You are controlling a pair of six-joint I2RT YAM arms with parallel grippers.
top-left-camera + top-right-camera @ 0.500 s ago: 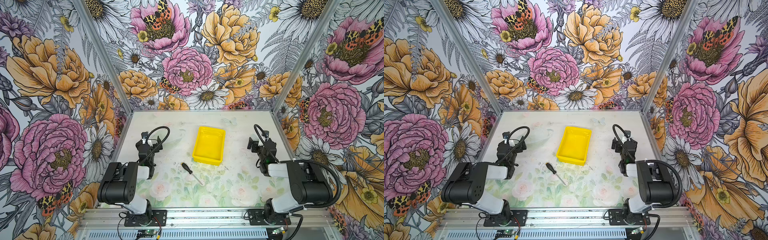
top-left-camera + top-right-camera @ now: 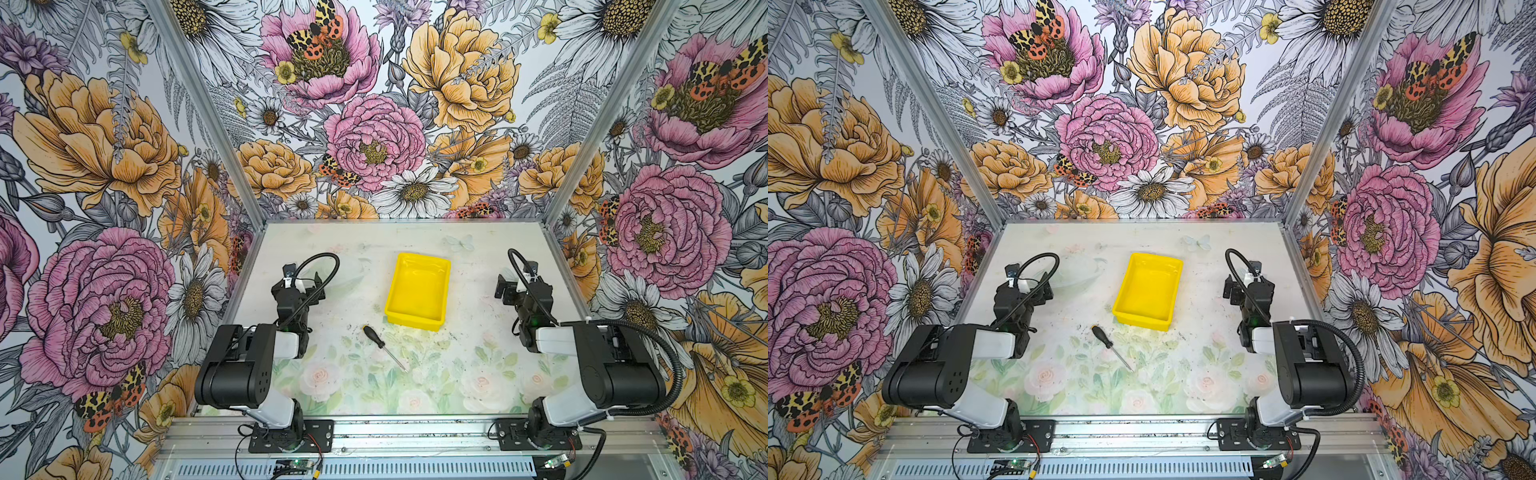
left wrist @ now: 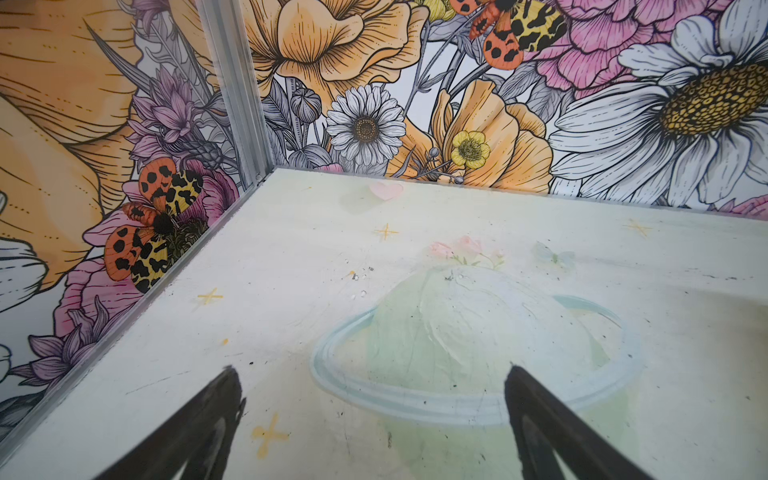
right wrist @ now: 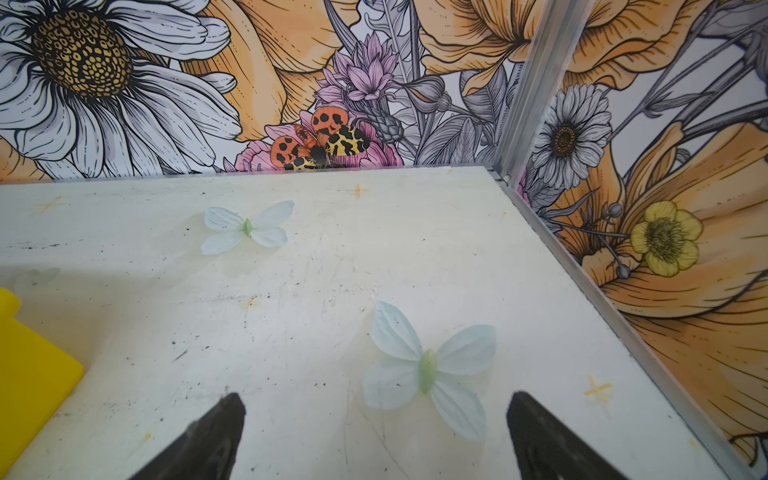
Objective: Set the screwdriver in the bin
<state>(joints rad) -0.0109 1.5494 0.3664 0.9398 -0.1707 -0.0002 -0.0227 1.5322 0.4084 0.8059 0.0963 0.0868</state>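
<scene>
Left gripper and right gripper hang spread and empty. The screwdriver lies between them, nearer the arm bases than both, near the bin. Pinching its thin shaft could let it roll or slip out, and a low carry could snag the rim.
</scene>
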